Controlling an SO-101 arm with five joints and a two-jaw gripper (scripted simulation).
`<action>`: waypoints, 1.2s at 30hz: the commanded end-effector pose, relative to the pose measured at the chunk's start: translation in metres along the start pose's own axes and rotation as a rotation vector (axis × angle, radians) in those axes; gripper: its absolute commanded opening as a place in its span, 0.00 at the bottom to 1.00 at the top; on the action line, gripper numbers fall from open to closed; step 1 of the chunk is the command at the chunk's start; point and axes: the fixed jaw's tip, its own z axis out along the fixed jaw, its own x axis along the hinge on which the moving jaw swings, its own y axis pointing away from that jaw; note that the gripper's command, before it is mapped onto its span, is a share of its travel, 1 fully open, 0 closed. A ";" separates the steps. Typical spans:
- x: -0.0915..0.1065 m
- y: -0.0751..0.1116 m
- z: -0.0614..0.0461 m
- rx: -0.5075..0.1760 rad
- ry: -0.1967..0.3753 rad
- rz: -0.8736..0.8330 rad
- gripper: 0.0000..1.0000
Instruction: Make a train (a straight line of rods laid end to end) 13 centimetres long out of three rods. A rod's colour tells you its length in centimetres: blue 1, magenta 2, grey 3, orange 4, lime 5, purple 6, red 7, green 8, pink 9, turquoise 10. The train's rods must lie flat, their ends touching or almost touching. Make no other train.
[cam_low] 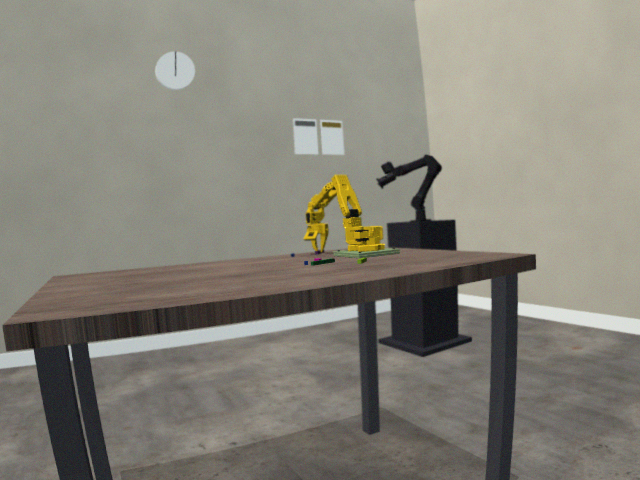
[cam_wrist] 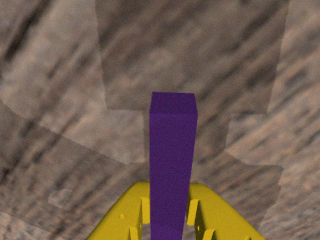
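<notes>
In the wrist view my yellow gripper (cam_wrist: 168,223) is shut on a purple rod (cam_wrist: 172,170). The rod lies along the wooden table top and points away from me, its near end between the two jaws. In the exterior view the gripper (cam_low: 318,242) hangs low over the far part of the table. Near it lie a green rod (cam_low: 322,261), a magenta rod (cam_low: 317,258), a lime rod (cam_low: 361,260) and two small blue rods (cam_low: 306,262) (cam_low: 292,254). The purple rod is too small to make out there.
My yellow arm stands on a green base plate (cam_low: 366,252) at the far side of the table. A black arm on a dark pedestal (cam_low: 421,235) stands behind the table. The table's right edge is close to my base.
</notes>
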 end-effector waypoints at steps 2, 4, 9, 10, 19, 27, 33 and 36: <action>-0.002 0.005 0.006 -0.025 -0.018 0.000 0.00; -0.002 0.005 0.006 -0.025 -0.018 0.000 0.00; -0.002 0.005 0.006 -0.025 -0.018 0.000 0.00; -0.002 0.005 0.006 -0.025 -0.018 0.000 0.00; -0.002 0.005 0.006 -0.025 -0.018 0.000 0.00; -0.002 0.005 0.006 -0.025 -0.018 0.000 0.00; -0.001 0.004 0.001 -0.025 -0.018 0.000 0.00; -0.001 0.003 -0.005 -0.025 -0.018 0.000 0.00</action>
